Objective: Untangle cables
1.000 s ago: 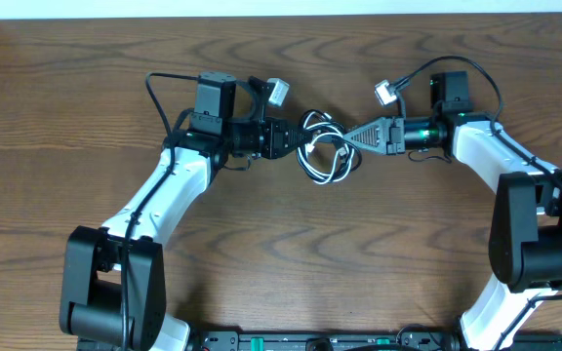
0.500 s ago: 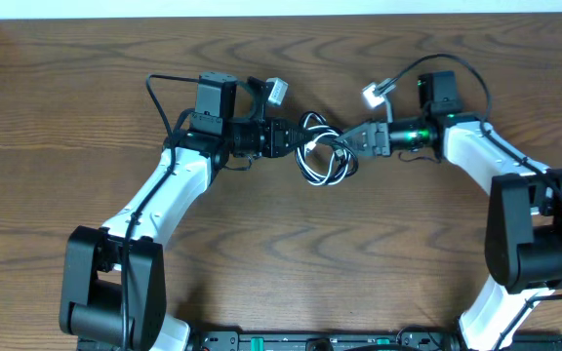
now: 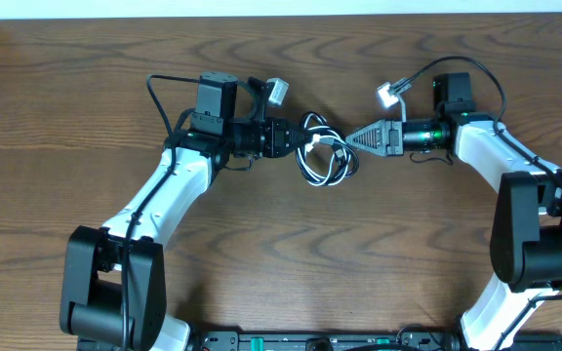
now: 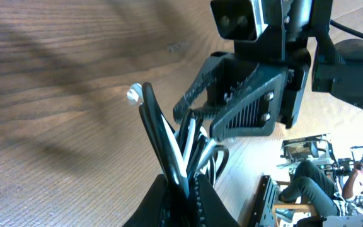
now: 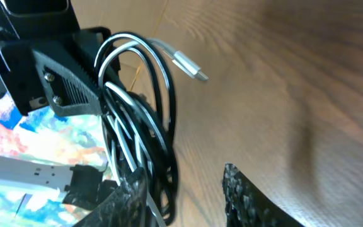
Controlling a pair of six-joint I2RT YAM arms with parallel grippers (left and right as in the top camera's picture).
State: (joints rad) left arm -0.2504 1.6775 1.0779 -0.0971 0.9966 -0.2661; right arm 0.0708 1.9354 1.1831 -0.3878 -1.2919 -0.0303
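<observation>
- Two white robot arms (image 3: 164,195) face each other across a brown wood-grain table (image 3: 291,253). A tangled bundle of thin black and white cables (image 3: 324,161) lies between them, toward the table's far edge.
- The left gripper (image 4: 183,189) is clamped tight on several strands, black and white together, at the bundle's left side.
- The right gripper (image 5: 181,180) has its fingers well apart. Loops of cable sit in the gap close to one finger, and nothing is pinched.
- The step in hand appears to be the first pull: one side is anchored while the other seeks a strand. No loop has been drawn free yet.
- The next move likely calls for the right gripper to close on one loop, ideally of a single colour, and draw it away from the left gripper without dragging the whole knot.
- Only the right wrist view shows a slim silver plug end (image 5: 191,66) poking clear above the loops.
- Only the left wrist view shows how the strands sit in the left grip.
- The overhead view gives the bundle's outline but hides the gap between the right fingers.
</observation>
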